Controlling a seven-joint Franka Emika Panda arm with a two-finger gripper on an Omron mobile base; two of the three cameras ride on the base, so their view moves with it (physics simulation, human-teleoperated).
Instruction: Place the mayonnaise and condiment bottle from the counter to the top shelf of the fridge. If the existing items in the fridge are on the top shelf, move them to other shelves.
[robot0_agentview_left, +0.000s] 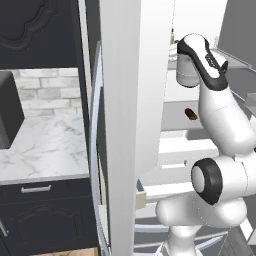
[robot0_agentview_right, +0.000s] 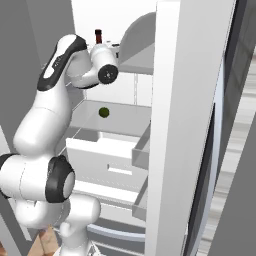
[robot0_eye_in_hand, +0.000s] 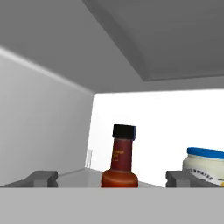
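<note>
We see the gripper (robot0_eye_in_hand: 111, 178) spread wide inside the fridge (robot0_agentview_right: 190, 125), its fingers (robot0_eye_in_hand: 41, 178) on either side of the upright bottle (robot0_eye_in_hand: 120, 164) without touching it. The mayonnaise (robot0_eye_in_hand: 204, 165) stands beside the bottle. A small dark item (robot0_agentview_left: 190, 114) lies on a lower shelf (robot0_agentview_left: 175, 120).

The bottle (robot0_eye_in_hand: 120, 158) stands upright on the top shelf (robot0_eye_in_hand: 83, 175) of the fridge (robot0_agentview_right: 192, 125): slim, dark red, narrow neck, black cap. The mayonnaise (robot0_eye_in_hand: 204, 165), a squat cream-white jar with a bluish lid, stands upright just right of it. A small dark oblong item (robot0_agentview_left: 190, 114) lies on a lower shelf.
</note>
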